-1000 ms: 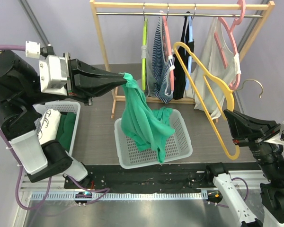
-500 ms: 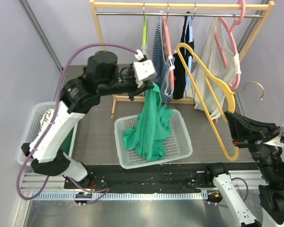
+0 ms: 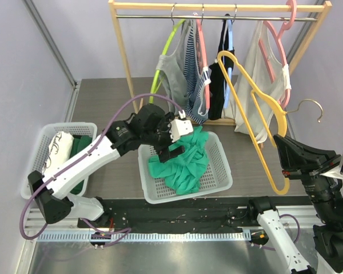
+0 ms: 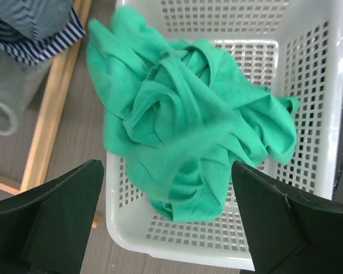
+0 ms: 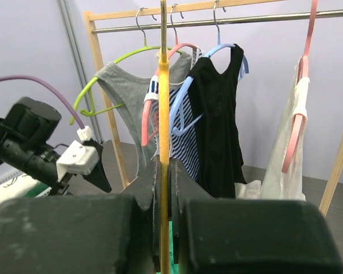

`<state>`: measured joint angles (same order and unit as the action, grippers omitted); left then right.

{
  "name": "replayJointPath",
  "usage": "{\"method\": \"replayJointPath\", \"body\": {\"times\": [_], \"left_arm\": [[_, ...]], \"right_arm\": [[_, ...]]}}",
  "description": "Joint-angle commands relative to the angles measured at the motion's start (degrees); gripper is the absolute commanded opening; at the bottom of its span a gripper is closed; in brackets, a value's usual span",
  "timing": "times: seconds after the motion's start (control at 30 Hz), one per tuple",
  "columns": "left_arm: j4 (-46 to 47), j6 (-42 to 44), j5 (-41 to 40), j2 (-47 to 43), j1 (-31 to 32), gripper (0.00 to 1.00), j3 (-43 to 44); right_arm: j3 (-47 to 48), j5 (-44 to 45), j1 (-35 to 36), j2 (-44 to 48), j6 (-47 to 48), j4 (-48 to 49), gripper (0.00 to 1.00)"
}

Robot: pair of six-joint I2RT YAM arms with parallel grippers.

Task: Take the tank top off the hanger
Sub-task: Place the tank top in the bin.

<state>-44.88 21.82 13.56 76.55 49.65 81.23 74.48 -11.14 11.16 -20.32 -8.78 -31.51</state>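
Observation:
The green tank top (image 3: 183,162) lies crumpled in the white mesh basket (image 3: 217,185) at the table's middle. It fills the left wrist view as a loose heap (image 4: 188,131), spilling over the basket's rim (image 4: 217,251) on the rack side. My left gripper (image 3: 174,142) hovers just above the heap. It is open (image 4: 163,171), with its black fingers wide apart and nothing between them. At the right, my right gripper (image 3: 283,151) is shut on the shoulder of a bare yellow hanger (image 3: 257,108). That hanger (image 5: 163,85) stands edge-on between the jaws (image 5: 171,171).
A wooden clothes rack (image 3: 123,51) stands behind the basket. On it hang a grey top on a green hanger (image 3: 171,80), a striped top (image 3: 191,63), a black top (image 3: 223,74) and a white top (image 3: 257,74). A second basket (image 3: 48,134) with clothes sits at the left.
My left gripper came down over the middle basket and opened, and the green tank top dropped into the basket. The green hanger on the rack swung out to the left. The right arm held still.

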Motion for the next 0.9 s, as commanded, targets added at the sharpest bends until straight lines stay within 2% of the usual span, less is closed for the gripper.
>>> {"method": "replayJointPath", "body": {"times": [0.0, 0.33, 0.63, 0.7, 0.8, 0.87], "left_arm": [[9.54, 0.94, -3.27, -0.01, 0.19, 1.00, -2.57], [18.69, -1.61, -10.04, 10.53, 1.33, 1.00, 0.59], [20.18, -0.03, -16.55, 21.87, 1.33, 0.99, 0.24], [21.23, 0.67, -16.82, 22.85, 1.33, 0.95, -0.02], [22.82, 1.37, -16.99, 24.34, 1.33, 0.82, -0.99], [23.61, 1.47, -17.51, 25.57, 1.33, 0.68, -0.81]], "right_arm": [[1.37, 1.12, 0.36, 0.28, 0.34, 1.89, 0.01], [0.76, 0.50, 0.44, -0.34, 0.08, 1.10, 0.01], [0.58, -0.47, 0.36, -0.16, -0.72, 1.10, 0.01], [1.28, -0.55, 0.36, -0.34, -0.63, 0.92, 0.01], [2.42, -1.17, 0.44, -0.86, -0.19, -0.13, 0.01], [2.95, -1.52, 0.36, -0.95, -0.19, -0.57, 0.01]]}}
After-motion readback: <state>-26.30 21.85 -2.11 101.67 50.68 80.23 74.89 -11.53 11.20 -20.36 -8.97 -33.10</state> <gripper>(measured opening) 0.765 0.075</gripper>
